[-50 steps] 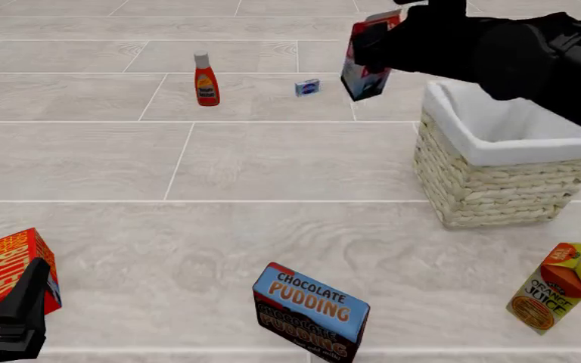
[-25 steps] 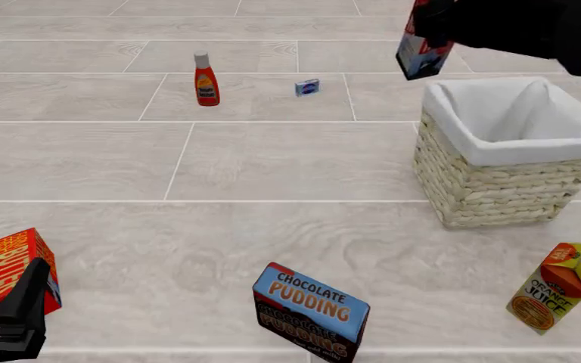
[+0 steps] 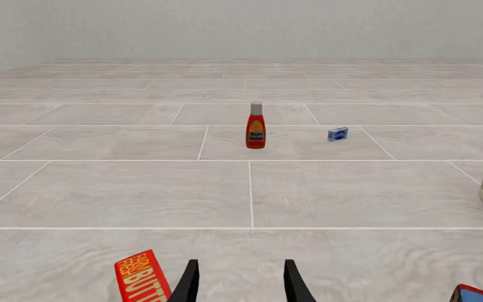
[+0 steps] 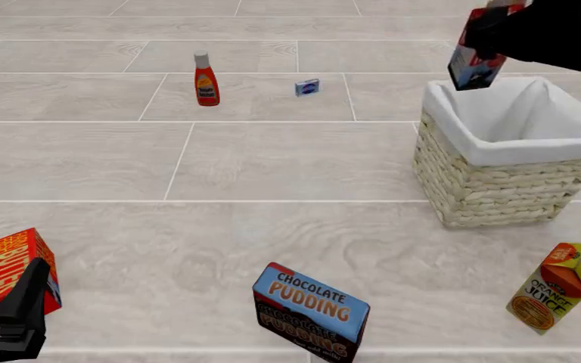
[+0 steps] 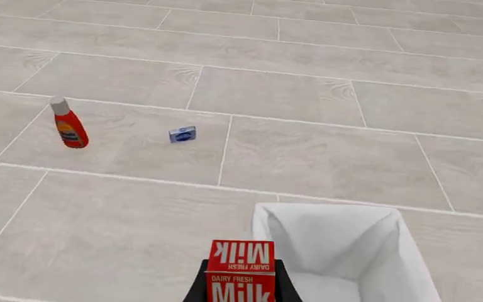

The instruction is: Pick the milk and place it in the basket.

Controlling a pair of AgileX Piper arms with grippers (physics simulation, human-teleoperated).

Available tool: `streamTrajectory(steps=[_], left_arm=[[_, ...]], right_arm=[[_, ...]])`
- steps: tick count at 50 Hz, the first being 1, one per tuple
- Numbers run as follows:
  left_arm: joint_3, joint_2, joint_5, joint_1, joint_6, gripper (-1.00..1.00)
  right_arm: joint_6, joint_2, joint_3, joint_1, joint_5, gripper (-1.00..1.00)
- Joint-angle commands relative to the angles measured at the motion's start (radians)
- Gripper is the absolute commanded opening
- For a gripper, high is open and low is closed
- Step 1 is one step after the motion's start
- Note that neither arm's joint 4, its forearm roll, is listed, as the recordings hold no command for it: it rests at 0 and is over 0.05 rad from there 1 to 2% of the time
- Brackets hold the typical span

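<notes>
The right hand [image 5: 239, 286] grips the milk [image 4: 475, 60] above the basket [image 4: 502, 181] rim, while the left hand [image 3: 239, 283] rests open beside the butter box [image 4: 23, 268].

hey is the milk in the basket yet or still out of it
Out. The right hand holds the milk in the air above the basket's far rim; in the right wrist view the white liner below shows nothing inside.

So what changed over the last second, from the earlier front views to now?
The right gripper, shut on the milk, carried it rightward from beside the basket to above its far left corner. No release yet. The left gripper, butter box, ketchup bottle, pudding box and orange juice stayed put.
</notes>
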Motion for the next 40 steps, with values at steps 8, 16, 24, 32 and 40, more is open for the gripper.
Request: streamTrajectory(steps=[8, 16, 24, 32, 40], left_arm=[[0.0, 0.0, 0.0, 0.0, 0.0, 1.0], [0.0, 0.0, 0.0, 0.0, 0.0, 1.0], [0.0, 0.0, 0.0, 0.0, 0.0, 1.0], [0.0, 0.0, 0.0, 0.0, 0.0, 1.0], [0.0, 0.001, 0.0, 0.0, 0.0, 1.0]], right_arm=[[-0.003, 0.031, 0.032, -0.109, -0.048, -1.0], [-0.006, 0.061, 0.028, -0.124, -0.051, -1.0], [-0.013, 0.093, 0.035, -0.148, -0.066, -1.0], [-0.01, 0.129, 0.029, -0.173, -0.073, -1.0], [-0.008, 0.166, 0.017, -0.196, -0.08, -1.0]])
